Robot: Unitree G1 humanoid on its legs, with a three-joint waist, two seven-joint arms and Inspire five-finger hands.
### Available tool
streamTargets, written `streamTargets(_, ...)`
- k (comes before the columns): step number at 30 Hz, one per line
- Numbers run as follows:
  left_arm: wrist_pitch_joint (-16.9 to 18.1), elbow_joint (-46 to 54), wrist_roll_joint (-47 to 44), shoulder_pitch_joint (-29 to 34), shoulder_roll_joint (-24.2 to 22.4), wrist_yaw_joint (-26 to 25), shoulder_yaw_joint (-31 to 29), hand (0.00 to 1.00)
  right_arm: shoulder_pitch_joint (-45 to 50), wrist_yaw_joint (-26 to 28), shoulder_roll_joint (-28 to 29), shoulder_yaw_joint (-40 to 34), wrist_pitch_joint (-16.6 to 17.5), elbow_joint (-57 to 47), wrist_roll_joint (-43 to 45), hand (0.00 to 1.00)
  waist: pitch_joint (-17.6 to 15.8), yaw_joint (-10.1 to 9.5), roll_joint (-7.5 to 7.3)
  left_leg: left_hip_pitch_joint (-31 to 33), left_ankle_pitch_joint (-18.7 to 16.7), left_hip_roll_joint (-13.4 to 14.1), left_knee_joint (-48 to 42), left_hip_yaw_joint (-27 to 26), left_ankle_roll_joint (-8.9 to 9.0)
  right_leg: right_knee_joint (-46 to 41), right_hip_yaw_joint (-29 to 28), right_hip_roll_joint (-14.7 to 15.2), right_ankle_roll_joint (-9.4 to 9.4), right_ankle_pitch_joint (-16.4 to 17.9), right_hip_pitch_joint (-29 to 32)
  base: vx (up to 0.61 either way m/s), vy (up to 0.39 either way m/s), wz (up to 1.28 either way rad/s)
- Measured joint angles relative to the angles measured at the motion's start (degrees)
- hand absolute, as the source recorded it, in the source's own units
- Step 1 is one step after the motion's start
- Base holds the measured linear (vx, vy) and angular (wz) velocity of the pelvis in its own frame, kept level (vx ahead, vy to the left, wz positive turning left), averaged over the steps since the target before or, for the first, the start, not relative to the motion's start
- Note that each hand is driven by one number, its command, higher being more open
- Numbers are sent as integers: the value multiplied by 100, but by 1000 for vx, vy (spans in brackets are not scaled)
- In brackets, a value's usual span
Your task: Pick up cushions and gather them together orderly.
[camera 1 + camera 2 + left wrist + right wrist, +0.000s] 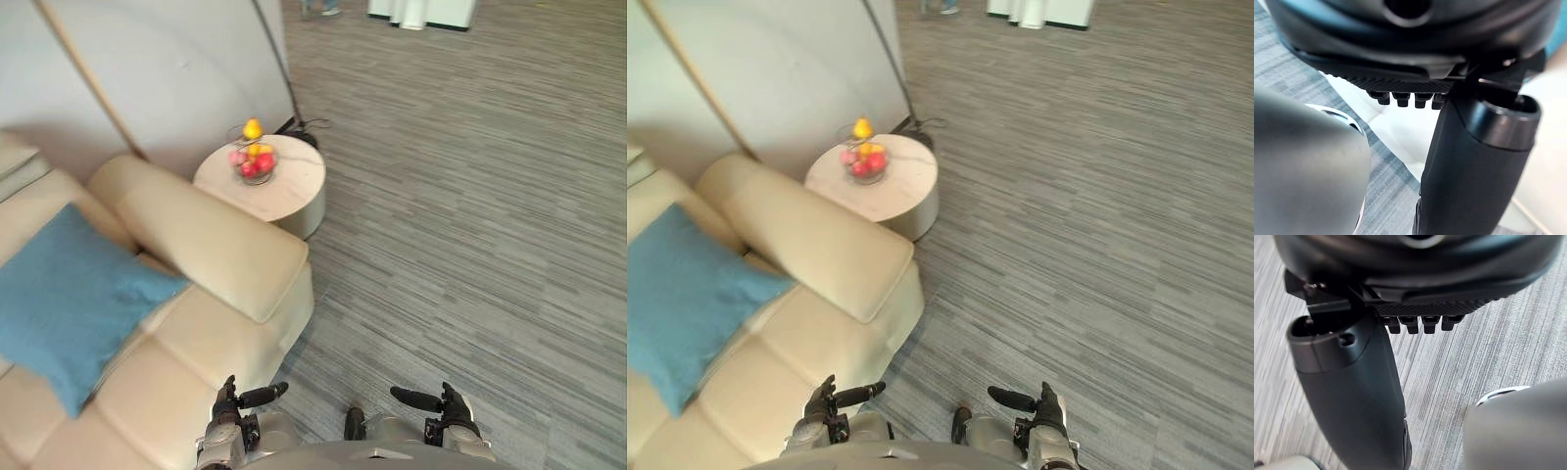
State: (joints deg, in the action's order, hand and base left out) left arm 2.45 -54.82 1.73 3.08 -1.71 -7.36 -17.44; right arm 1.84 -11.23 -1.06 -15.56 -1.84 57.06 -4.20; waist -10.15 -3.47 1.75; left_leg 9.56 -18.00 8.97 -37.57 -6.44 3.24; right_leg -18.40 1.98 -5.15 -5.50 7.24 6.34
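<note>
Seems to be at the very start: nothing gathered so far. On the cream sofa (225, 257), one blue cushion (69, 299), lying on the seat and leaning on the backrest, beside the armrest. Untouched by either hand. Low at the near edge, left hand (233, 409) close by the sofa's front and right hand (449, 411) over the grey carpet (470, 215). On both, fingers straight and relaxed, thumb stuck out toward the middle, nothing pinched or held. Both well apart from the cushion. Past the armrest, a round side table (296, 192) with a fruit bowl (253, 163), not part of the job. Left to do, probably everything: reach the cushion, lift it, find others, set them together tidy. Cannot tell whether more cushions lie outside these views.
</note>
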Motion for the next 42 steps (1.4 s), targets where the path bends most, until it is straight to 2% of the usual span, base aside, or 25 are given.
streamTargets(1,-1,6,-4,-24,-17,-12,-4,100,10,-12,0,3,-10,2,0,100,0,-54,-3,87,6,-234,415,465,-4,-26,-282,-82,13,7,21,102,160,-104)
streamTargets(2,-1,6,-4,-25,-18,-12,-4,100,10,-13,0,3,-10,2,0,100,0,-56,-3,88,6,-240,422,474,-5,-26,-288,-84,14,8,21,103,156,-125)
streamTargets(3,-2,4,1,-54,-46,-10,-51,100,20,-27,-2,13,-18,0,2,100,1,-104,-3,152,23,-492,796,1109,-21,-92,-639,-189,38,22,76,135,232,-136)
streamTargets(4,-4,-10,-3,-55,-73,-7,-122,100,21,-30,-13,37,-22,0,4,100,23,-135,32,129,119,-562,1043,1430,1,-220,-955,-311,97,72,149,114,213,-166)
streamTargets(7,-6,-52,-2,-35,-25,-8,-142,100,62,-29,16,135,-37,-1,20,100,91,-136,18,-44,336,-524,1155,1095,-44,-327,-1429,-427,217,164,150,125,198,-111)
streamTargets(8,-8,-60,-2,-2,32,3,-140,100,133,-27,71,153,-37,-3,22,100,186,-136,-114,-169,343,-521,1308,811,-83,-340,-1644,-391,302,194,159,213,202,-76)
streamTargets(11,-20,-146,4,3,86,12,-138,100,210,-18,126,165,-37,-3,12,100,302,-129,-227,-503,327,-518,1572,290,-153,-360,-1714,-285,386,271,186,286,164,-82)
streamTargets(14,-52,-202,4,-37,87,12,-137,100,147,10,131,165,-38,-8,-15,100,314,-181,-244,-724,326,-439,1726,-179,-155,-402,-1099,-161,403,259,285,210,30,-79)
streamTargets(18,-61,-282,4,-94,171,1,146,100,47,21,203,149,-33,-40,-21,100,311,-217,-235,-1129,317,-360,1732,-887,-157,-396,1839,614,206,543,269,118,-81,-96)
streamTargets(20,-65,-292,4,-101,199,29,368,100,1,26,218,143,11,-36,-20,100,309,-221,-178,-1237,288,-334,1691,-822,-151,-298,2218,568,102,502,118,165,-167,-68)
streamTargets(22,-42,-282,4,-122,159,52,606,100,-4,22,146,80,48,75,-19,100,316,-214,-85,-1368,223,-351,1815,-541,-163,161,1916,341,-178,411,-205,183,-175,-36)
streamTargets(24,-45,-283,6,-122,146,51,639,100,-59,22,104,12,70,248,-10,100,320,-209,-57,-1358,207,-367,1774,-352,-123,323,1730,235,-225,395,-321,110,-121,-48)
streamTargets(25,-49,-274,6,-127,118,55,527,100,-76,19,101,-55,69,233,23,100,246,-208,46,-1186,196,-208,1098,-343,-69,448,1444,47,-302,444,-489,83,-105,-51)
streamTargets(26,-49,-274,6,-126,117,56,524,100,-77,19,100,-55,69,231,24,100,241,-208,42,-1177,193,-205,1079,-342,-67,450,1440,44,-303,446,-494,33,-38,-59)
streamTargets(27,-62,-259,-9,-112,105,60,417,100,-79,8,96,-41,76,200,118,100,188,-210,61,-723,41,-4,-51,-212,-154,500,1263,-116,-335,464,-569,15,-28,-65)
streamTargets(28,-66,-172,-23,-109,91,54,238,100,-95,-13,97,20,79,199,209,100,170,-228,111,-287,-89,61,-945,18,-364,478,1073,-255,-377,488,-609,55,-19,-99)
streamTargets(30,-61,-11,-131,-64,110,29,229,100,-113,-36,105,161,72,195,212,100,107,-277,54,223,-218,-86,-1471,457,-302,425,723,-352,-522,582,-732,106,-7,-106)
streamTargets(32,-53,181,-131,-38,122,21,244,100,-96,-49,154,189,58,172,216,100,62,-320,-71,562,-261,-425,-957,749,-244,425,188,-352,-484,594,-911,163,40,-117)
streamTargets(35,-31,332,-131,-17,-4,31,181,100,-91,-76,182,169,28,171,242,100,53,-424,-60,945,-5,-817,439,1228,-66,398,-696,-352,-491,757,-1025,235,150,-155)
streamTargets(37,-8,344,-134,-5,-62,29,106,100,-84,-76,178,161,-11,173,335,100,74,-440,-46,985,293,-850,966,1325,-48,385,-1020,-352,-420,874,-1102,332,180,-117)
streamTargets(38,-2,339,-125,61,-57,35,95,100,-23,-72,208,154,-43,173,404,100,211,-462,-70,913,767,-856,982,1231,-129,288,-1359,-326,-334,1091,-1172,438,172,-125)
streamTargets(39,-5,338,-121,91,-7,41,76,100,43,-69,265,154,-41,154,420,100,353,-468,-179,875,783,-875,898,973,-184,67,-1574,-215,-185,1291,-1133,566,175,-133)
streamTargets(40,-13,311,-101,103,57,53,66,100,159,-58,338,164,-41,93,424,100,461,-466,-345,788,579,-934,859,733,-278,-145,-1603,-47,49,1422,-1098,394,104,-91)
streamTargets(41,-14,282,-101,89,74,51,62,100,176,-49,357,183,-40,68,423,100,476,-468,-375,720,502,-935,830,633,-329,-309,-1601,-1,130,1459,-1073,384,88,-88)
streamTargets(42,-44,185,-104,47,103,49,66,100,191,-32,388,191,-45,12,421,100,474,-467,-400,501,331,-934,786,425,-426,-1002,-1551,47,372,1488,-902,446,123,-96)
